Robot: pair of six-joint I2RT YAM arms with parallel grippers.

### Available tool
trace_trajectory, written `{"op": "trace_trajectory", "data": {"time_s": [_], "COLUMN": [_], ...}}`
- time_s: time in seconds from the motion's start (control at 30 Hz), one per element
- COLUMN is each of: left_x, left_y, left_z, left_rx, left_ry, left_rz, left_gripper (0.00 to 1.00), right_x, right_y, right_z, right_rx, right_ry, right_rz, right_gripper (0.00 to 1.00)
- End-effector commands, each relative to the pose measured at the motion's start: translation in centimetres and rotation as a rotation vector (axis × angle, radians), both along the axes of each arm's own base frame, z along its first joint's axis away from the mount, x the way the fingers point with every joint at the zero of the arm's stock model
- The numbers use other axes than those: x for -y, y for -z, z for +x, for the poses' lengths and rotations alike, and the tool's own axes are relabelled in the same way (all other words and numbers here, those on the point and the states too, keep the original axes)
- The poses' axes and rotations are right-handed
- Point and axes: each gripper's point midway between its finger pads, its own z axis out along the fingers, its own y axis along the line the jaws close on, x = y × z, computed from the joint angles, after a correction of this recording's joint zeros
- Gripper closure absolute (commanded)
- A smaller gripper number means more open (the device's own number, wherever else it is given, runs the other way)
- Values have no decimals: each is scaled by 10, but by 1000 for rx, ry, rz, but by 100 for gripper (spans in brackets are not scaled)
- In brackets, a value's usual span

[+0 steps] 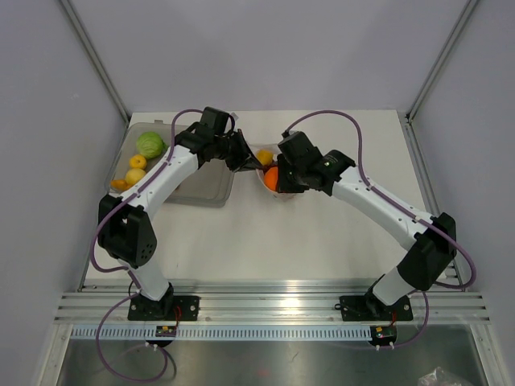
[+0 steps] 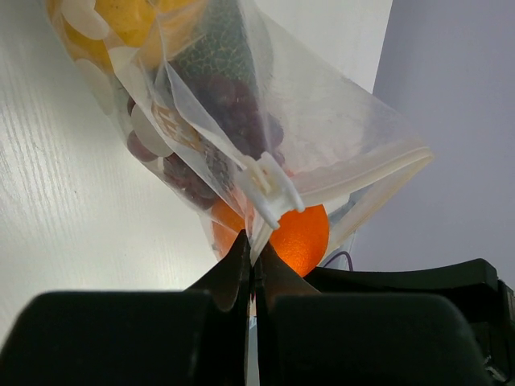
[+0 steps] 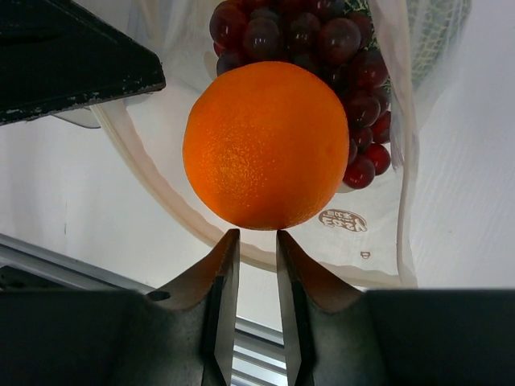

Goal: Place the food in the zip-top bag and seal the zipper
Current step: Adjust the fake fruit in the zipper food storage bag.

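1. We see a round, pebble-skinned orange (image 3: pixel 265 145) at the mouth of the zip-top bag (image 2: pixel 346 137), a clear, glossy, wrinkled film. Shiny dark purple grapes (image 3: pixel 322 48) lie inside.
2. The left gripper (image 2: pixel 253 249) reaches to mid-table, its jaws pressed together on the bag's edge by the whitish zipper (image 2: pixel 370 173).
3. The right gripper (image 3: pixel 256 241) comes in opposite, its jaws slightly apart and its tips against the orange's near side.
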Motion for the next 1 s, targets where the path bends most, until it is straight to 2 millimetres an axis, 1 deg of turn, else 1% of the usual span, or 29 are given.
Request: {"op": "trace_trajectory", "data": {"time_s": [0.0, 0.1, 0.27, 0.3, 0.37, 0.4, 0.57, 0.73, 0.77, 0.83, 0.87, 0.9, 0.93, 0.97], "left_x": [4, 4, 4, 4, 6, 7, 6, 7, 7, 7, 7, 8, 8, 8], "left_y": [-38, -38, -36, -36, -36, -35, -34, -33, -33, -32, -33, -33, -33, -33], "left_z": [-3, -5, -7, -7, -9, -9, -11, -11, -11, -11, -11, -11, -11, -11], "left_rx": [88, 87, 86, 83, 84, 82, 81, 80, 81, 80, 79, 83, 83, 82], "left_ry": [19, 24, 32, 37, 43, 49, 55, 66, 66, 69, 70, 74, 75, 77], "left_rz": [-82, -81, -80, -84, -91, -95, -92, -92, -91, -90, -91, -93, -93, -95], "left_gripper": [100, 100, 100, 100, 100, 100, 100, 100, 100, 100, 100, 100, 100, 100], "right_x": [-10, -14, -15, -15, -17, -18, -17, -16, -18, -20, -22, -25, -27, -31], "right_y": [-5, -10, -14, -18, -18, -22, -21, -29, -26, -32, -26, -31, -30, -23], "right_z": [9, 19, 36, 40, 46, 49, 67, 81, 83, 89, 91, 94, 97, 100], "right_rx": [37, 70, 119, 132, 144, 154, 169, 188, 180, 184, 171, 178, 173, 154], "right_ry": [-13, 2, 35, 41, 48, 50, 68, 71, 61, 57, 45, 40, 32, 20], "right_rz": [20, 24, 2, 8, -3, 1, 0, 12, 8, 17, 9, 20, 26, 28], "right_gripper": [68, 68, 67, 67, 67, 67, 67, 66, 67, 67, 67, 67, 67, 67]}}
